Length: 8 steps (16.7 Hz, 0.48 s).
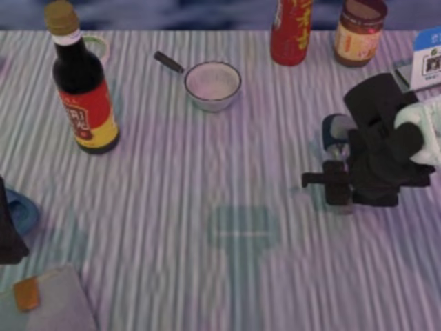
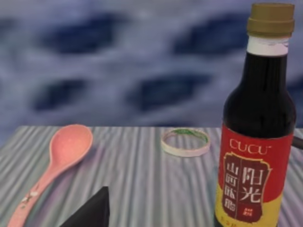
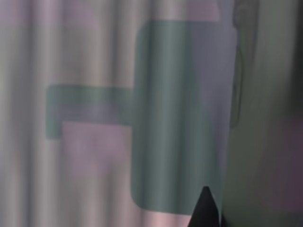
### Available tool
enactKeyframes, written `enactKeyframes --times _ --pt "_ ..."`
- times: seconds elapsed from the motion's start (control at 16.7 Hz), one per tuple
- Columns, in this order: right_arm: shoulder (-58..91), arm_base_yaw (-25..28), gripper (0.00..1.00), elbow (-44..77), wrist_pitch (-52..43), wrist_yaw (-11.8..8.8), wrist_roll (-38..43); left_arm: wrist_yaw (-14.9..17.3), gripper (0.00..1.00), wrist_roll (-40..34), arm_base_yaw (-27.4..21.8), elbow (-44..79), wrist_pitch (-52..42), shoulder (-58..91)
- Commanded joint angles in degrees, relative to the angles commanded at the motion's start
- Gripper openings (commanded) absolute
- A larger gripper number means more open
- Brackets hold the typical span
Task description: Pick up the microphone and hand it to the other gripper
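Risk, judged: the right gripper [image 1: 337, 185] sits over the microphone [image 1: 335, 134] near the tabletop's right edge. If it grips too close to the foam head, or off-centre on the slim handle, the mic may pivot or slip on lifting. That would leave no free length for the other gripper to take.

Near edge, left corner: left gripper [image 1: 8, 231], parked at the left edge; only a dark fingertip shows in its wrist view, so finger state cannot be told.

Mid-table, right edge: right arm reaches in from the right, wrist low, claw pointing toward the table's centre. Fingers reach across the handle, but whether they are closed on it cannot be told. The microphone lies on the tabletop, dark head toward the far edge, handle hidden under the claw.

Farther, left: soy sauce bottle [image 1: 81, 86], upright.

Far edge: saucepan [image 1: 211, 83]; red bottle [image 1: 291, 31]; jar [image 1: 358, 31].
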Motion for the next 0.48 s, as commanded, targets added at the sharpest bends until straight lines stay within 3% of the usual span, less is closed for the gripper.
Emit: enactKeyframes --times 0.48 --pt "-8.1 -0.2 0.00 -9.7 36.0 -10.9 -10.3 0.0 1.00 0.0 0.0 0.0 0.0 0.0"
